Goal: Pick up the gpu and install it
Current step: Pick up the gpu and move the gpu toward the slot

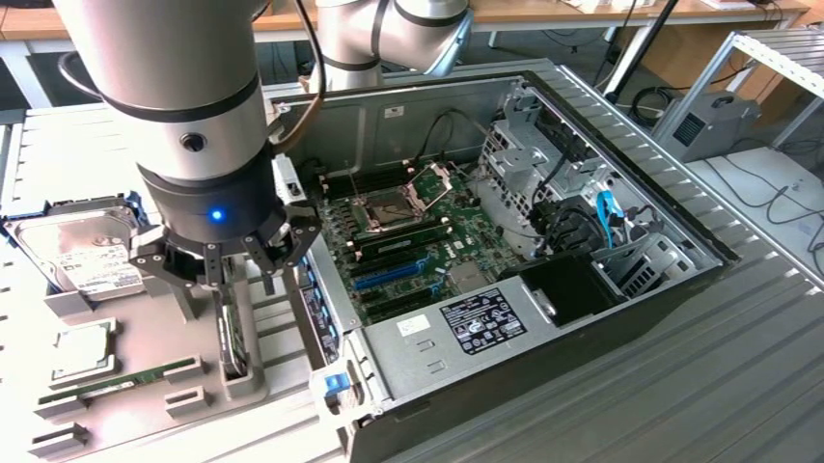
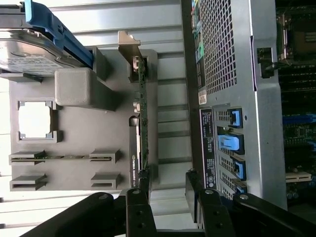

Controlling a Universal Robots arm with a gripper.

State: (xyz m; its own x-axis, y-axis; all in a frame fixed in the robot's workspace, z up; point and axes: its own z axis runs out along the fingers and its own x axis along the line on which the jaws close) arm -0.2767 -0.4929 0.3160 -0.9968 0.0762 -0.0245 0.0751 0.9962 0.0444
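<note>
gpu position: the gpu (image 1: 233, 342) (image 2: 140, 123) stands on edge in a slot of the tray (image 1: 142, 328) (image 2: 89, 133), outside the case (image 1: 605, 125) (image 2: 232, 49).
gpu build: thin dark board with a green edge; a silver bracket (image 2: 129, 44) closes one end.
Tray: flat grey plate with raised blocks and slots, on the worktop (image 1: 644, 386).
Tray contents: the gpu; a silver drive (image 1: 84, 256) (image 2: 34, 47) with a white label, in a blue carrier; a square CPU (image 1: 84, 349) (image 2: 34, 120); a narrow green memory stick (image 1: 123, 379) (image 2: 64, 158).
Tool position: the tool (image 1: 238, 289) (image 2: 168, 185) hangs directly over the gpu, fingers pointing down at its upper edge.
Tool state: released; the black fingers stand apart and grip nothing.
Case: open metal box beside the tray, on the exterior view's right.
Case contents: a green board (image 1: 425, 241) with a bare socket (image 1: 393, 207), a blue slot (image 1: 393, 273) and cables.
Worktop: ribbed grey metal.
</note>
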